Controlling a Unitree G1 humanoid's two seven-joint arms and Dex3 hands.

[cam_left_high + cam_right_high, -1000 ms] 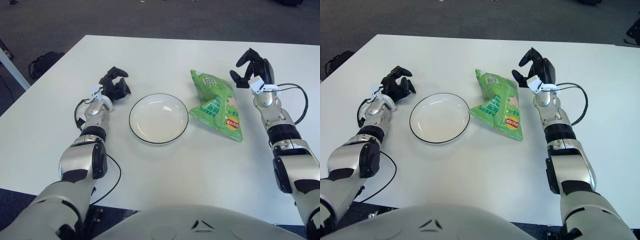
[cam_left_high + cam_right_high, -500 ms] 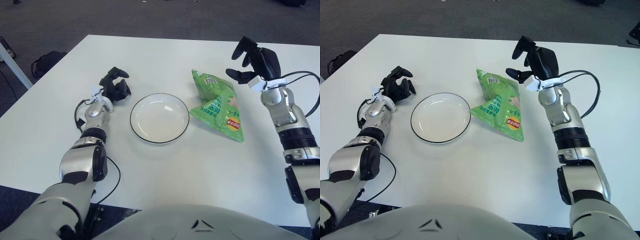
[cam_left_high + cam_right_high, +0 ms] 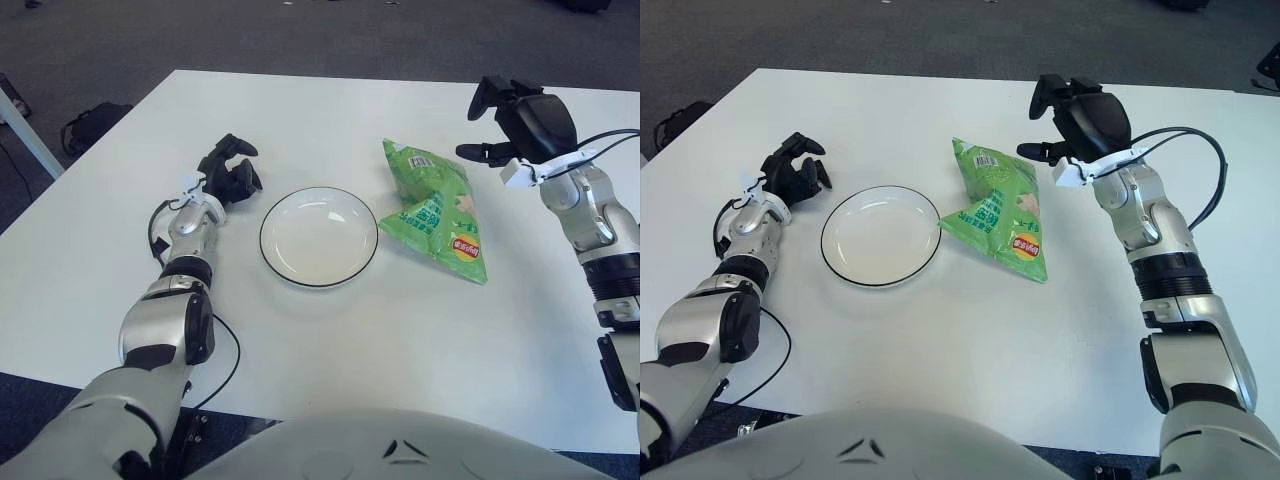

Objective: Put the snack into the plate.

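A green snack bag (image 3: 433, 208) lies flat on the white table, just right of a white plate with a dark rim (image 3: 365, 255); the bag's left corner almost touches the plate. The plate holds nothing. My right hand (image 3: 505, 120) is raised above the table, up and to the right of the bag's top end, fingers spread and holding nothing. My left hand (image 3: 229, 172) rests on the table left of the plate, fingers relaxed and holding nothing.
The white table (image 3: 300, 110) stretches behind the plate and bag, with dark carpet beyond its far edge. A black cable (image 3: 610, 135) runs from my right wrist. A dark bag (image 3: 88, 122) lies on the floor at the left.
My right hand has risen a little higher above the table and moved slightly right, turning as it went. The left hand, bag and plate have not moved.
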